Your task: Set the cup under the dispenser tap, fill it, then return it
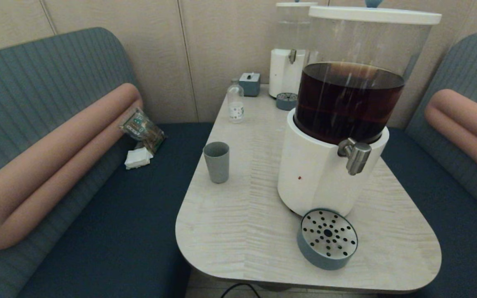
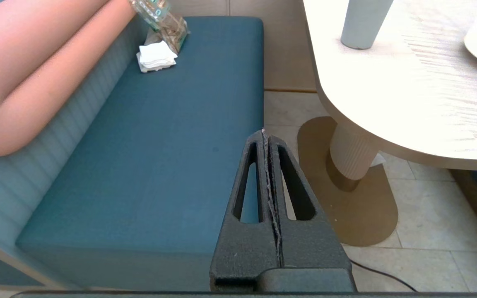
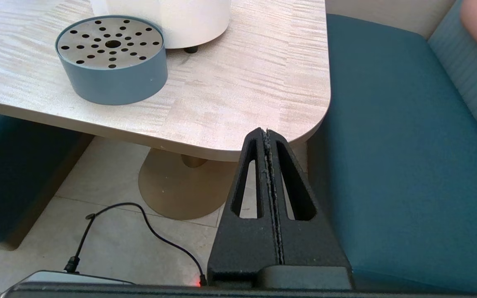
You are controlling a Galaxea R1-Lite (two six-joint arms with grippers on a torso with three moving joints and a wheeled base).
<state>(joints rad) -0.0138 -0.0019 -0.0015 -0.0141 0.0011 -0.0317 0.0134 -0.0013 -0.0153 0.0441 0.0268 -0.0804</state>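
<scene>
With both the left end effector [image 2: 266, 136] and right end effector [image 3: 266, 134] closed in front of the table [image 1: 238, 231], a careless reach risked toppling the cup [image 1: 216, 161].

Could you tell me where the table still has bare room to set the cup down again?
Bare tabletop lies between the cup and the drip tray, along the near edge. Another free strip runs between the cup and the clear bottle. It is crowded at the far end, around the smaller dispenser, and beneath the dispenser tap.
</scene>
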